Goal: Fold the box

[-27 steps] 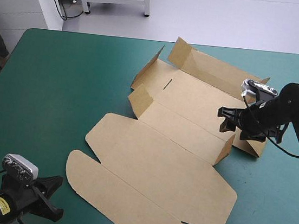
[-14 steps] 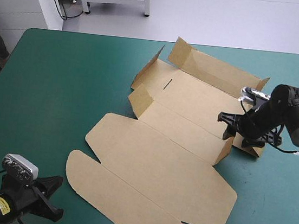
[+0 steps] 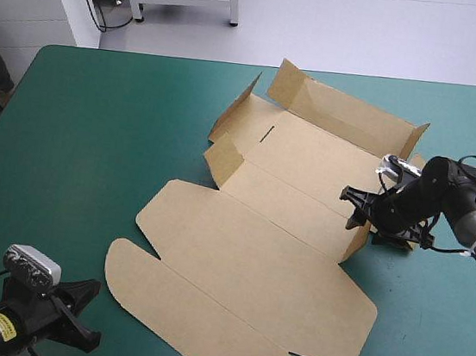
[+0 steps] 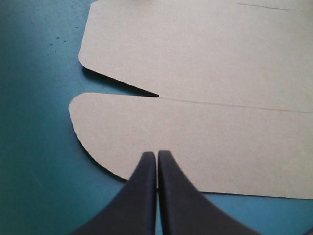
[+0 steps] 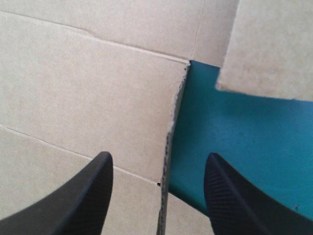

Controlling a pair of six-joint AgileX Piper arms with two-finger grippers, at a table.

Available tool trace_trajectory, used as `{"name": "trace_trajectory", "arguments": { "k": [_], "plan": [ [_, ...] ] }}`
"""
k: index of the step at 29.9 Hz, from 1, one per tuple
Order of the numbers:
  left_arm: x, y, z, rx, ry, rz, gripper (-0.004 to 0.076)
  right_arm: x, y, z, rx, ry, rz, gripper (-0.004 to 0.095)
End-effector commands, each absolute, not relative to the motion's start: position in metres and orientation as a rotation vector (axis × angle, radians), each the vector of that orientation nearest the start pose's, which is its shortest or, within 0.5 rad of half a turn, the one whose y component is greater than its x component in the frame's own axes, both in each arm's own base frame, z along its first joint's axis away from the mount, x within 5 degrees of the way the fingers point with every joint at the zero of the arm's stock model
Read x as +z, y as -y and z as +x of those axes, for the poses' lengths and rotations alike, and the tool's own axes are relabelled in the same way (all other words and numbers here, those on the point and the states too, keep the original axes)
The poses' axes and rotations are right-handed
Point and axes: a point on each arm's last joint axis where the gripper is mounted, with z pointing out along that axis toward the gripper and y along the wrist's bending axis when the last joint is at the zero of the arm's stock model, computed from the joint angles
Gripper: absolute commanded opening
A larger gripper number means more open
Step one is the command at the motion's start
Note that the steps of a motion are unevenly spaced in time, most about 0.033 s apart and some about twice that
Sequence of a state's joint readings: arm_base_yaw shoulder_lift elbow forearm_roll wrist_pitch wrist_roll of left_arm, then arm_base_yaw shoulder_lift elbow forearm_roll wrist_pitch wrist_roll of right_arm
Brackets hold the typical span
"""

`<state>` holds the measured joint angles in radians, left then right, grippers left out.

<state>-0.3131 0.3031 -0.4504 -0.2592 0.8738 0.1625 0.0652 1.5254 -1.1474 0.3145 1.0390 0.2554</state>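
Right gripper (image 3: 352, 210): fingers spread, straddling the raised right wall edge of the brown box (image 3: 254, 258). It has moved lower since earlier. Box lies mid-table, mostly flat, unmoved. Left gripper (image 4: 157, 156): clenched on nothing at the near-left corner, unchanged.

One box (image 3: 263, 259), one left gripper (image 4: 156, 155), one right gripper (image 3: 354, 209)

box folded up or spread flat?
Mostly spread. The box has its far wall and small side flaps raised; the large near panels lie flat on the table.
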Motion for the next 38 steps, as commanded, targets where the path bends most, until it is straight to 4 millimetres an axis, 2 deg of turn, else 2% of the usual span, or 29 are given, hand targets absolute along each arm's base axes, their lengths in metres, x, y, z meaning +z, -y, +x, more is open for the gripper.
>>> {"name": "trace_trajectory", "arguments": {
  "k": [1, 5, 10, 13, 17, 23, 30, 34, 38],
  "plan": [
    [0.285, 0.035, 0.049, -0.42, -2.084, 0.414, -0.0008, 0.285, -0.045, 0.294, 0.508, -2.802, 0.47, 0.0508],
    [0.285, 0.035, 0.049, -0.42, -2.084, 0.414, -0.0008, 0.278, -0.044, 0.297, 0.5, -2.816, 0.541, 0.0458],
    [0.285, 0.035, 0.049, -0.42, -2.084, 0.414, -0.0008, 0.267, -0.045, 0.301, 0.5, -2.866, 0.56, 0.0297],
    [0.285, 0.035, 0.049, -0.42, -2.084, 0.414, -0.0008, 0.268, -0.046, 0.303, 0.506, -2.851, 0.563, 0.019],
    [0.285, 0.035, 0.049, -0.42, -2.084, 0.414, -0.0008, 0.268, -0.046, 0.302, 0.506, -2.853, 0.563, -0.0017],
    [0.285, 0.035, 0.049, -0.418, -2.083, 0.417, -0.0008, 0.268, -0.046, 0.299, 0.5, -2.898, 0.557, -0.0017],
    [0.285, 0.035, 0.049, -0.418, -2.083, 0.417, -0.0008, 0.28, -0.044, 0.301, 0.471, -2.903, 0.52, -0.0017],
    [0.285, 0.035, 0.049, -0.418, -2.083, 0.417, -0.0008, 0.287, -0.04, 0.301, 0.387, -2.925, 0.494, -0.0017],
    [0.285, 0.035, 0.049, -0.418, -2.083, 0.417, -0.0008, 0.288, -0.031, 0.303, 0.224, -2.974, 0.458, -0.0017]
  ]
}}
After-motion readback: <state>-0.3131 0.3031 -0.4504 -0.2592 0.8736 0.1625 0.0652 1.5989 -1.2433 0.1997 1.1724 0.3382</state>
